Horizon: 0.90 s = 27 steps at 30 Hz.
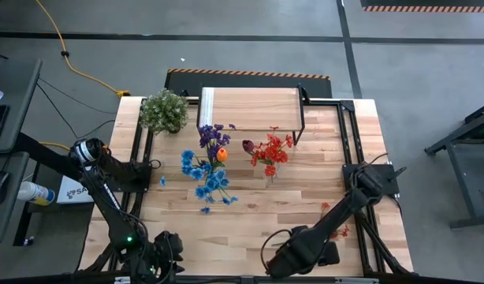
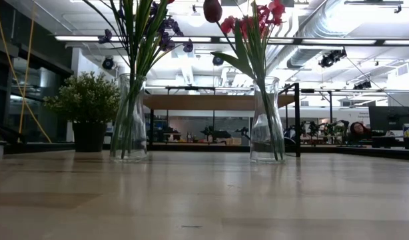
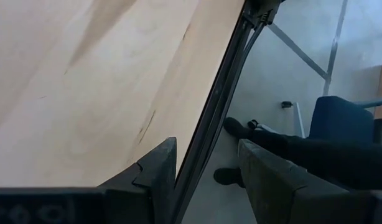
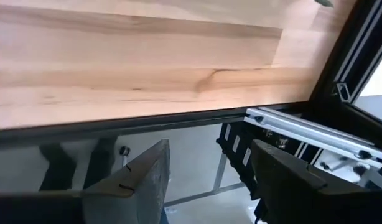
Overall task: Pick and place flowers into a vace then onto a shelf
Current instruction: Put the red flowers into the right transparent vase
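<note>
Both grippers are at the frame's bottom edge, left gripper (image 3: 203, 180) and right gripper (image 4: 209, 180), jaws parted, gripping nothing. The flowers (image 1: 226, 162) are sitting mid-worktop, their blooms cut off in the low view.

- Two clear glass vases, left (image 2: 130, 120) and right (image 2: 266, 123), stand apart on the tabletop (image 2: 204, 200).
- Each holds flowers (image 2: 254, 27).
- Behind them: the shelf (image 2: 211, 101) and a potted plant (image 2: 88, 107).

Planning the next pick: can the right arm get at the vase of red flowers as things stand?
Probably yes. The right gripper is open and empty at the table's near edge, and bare tabletop lies between it and the vase of red flowers. The shelf stands behind it.
</note>
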Each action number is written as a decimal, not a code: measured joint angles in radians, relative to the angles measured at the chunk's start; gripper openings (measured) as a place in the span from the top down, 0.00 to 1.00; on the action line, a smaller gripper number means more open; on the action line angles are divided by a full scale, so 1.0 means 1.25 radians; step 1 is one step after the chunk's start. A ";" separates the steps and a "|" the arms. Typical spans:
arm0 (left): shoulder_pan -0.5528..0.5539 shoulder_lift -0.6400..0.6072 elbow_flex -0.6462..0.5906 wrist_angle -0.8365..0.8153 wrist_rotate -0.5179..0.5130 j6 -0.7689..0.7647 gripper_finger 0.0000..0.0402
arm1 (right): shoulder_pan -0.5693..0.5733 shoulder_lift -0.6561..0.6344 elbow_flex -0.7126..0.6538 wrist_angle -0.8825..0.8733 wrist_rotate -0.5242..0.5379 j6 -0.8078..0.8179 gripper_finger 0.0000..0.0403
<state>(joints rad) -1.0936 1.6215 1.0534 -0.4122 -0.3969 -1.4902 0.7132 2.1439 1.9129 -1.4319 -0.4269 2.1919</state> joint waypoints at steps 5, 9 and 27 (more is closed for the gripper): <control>0.000 0.000 0.000 -0.008 0.008 0.000 0.48 | 0.000 0.033 0.000 -0.013 -0.031 0.034 0.46; 0.000 0.000 0.000 -0.008 0.023 -0.006 0.48 | -0.009 0.056 0.002 -0.059 -0.052 0.047 0.47; 0.000 0.000 0.000 -0.014 0.032 -0.021 0.48 | -0.035 0.058 0.003 -0.100 0.061 -0.034 0.47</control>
<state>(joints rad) -1.0939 1.6215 1.0534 -0.4297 -0.3569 -1.5165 0.6692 2.2162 1.9171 -1.5563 -0.3502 2.1490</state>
